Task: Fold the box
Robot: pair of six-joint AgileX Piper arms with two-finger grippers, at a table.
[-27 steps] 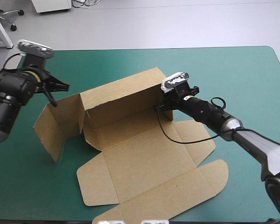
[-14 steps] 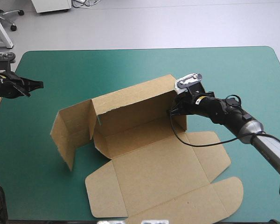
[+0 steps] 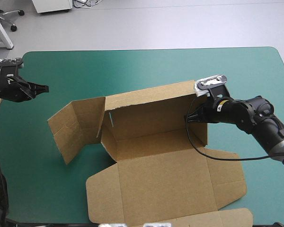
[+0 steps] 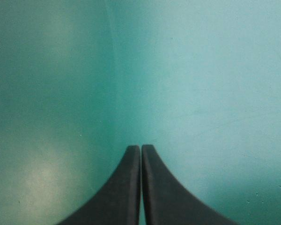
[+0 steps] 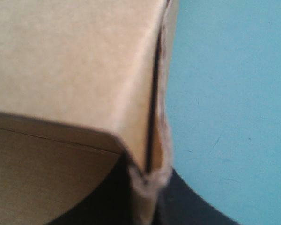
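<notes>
The brown box [image 3: 156, 161] lies half raised in the middle of the teal-green table. Its back wall [image 3: 151, 111] stands upright, a side flap [image 3: 75, 125] angles out at the wall's left end, and the base and lid lie flat toward the front. My right gripper [image 3: 197, 116] is shut on the right end of the back wall. In the right wrist view the board's edge [image 5: 152, 117] runs down between the black fingers of that gripper [image 5: 147, 183]. My left gripper [image 3: 40, 88] hovers shut near the table's left edge, well apart from the box. Beneath this gripper [image 4: 141, 149] only cover shows.
The lid's front flap [image 3: 227, 217] reaches the table's near edge at the right. A stretch of teal-green cover [image 3: 132, 71] lies between the back wall and the table's far edge.
The right gripper has dragged the box to the right by the back wall's end. The left arm has drawn back from the side flap to the table's left edge, and its fingers have stayed shut.
</notes>
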